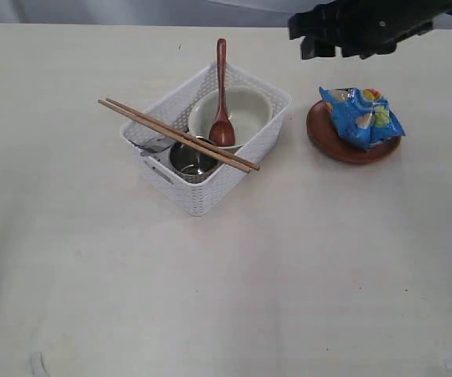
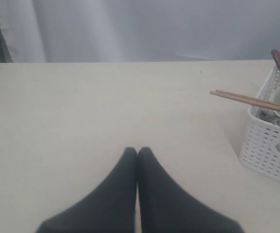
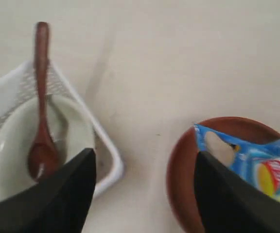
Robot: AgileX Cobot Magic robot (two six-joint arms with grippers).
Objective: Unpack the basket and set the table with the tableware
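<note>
While R hand gapes, basket & plate sit either side.

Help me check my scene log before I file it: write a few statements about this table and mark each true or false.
1. The blue snack packet lies on the brown plate. True.
2. The wooden spoon sits in the bowl inside the basket. True.
3. The chopsticks lie inside the bowl. False: they rest across the basket's rim.
4. The right gripper grips the packet. False: it is open with nothing between its fingers.
5. The left gripper is shut and holds nothing. True.
6. The steel cup stands outside the basket. False: it is inside the basket, under the chopsticks.
</note>
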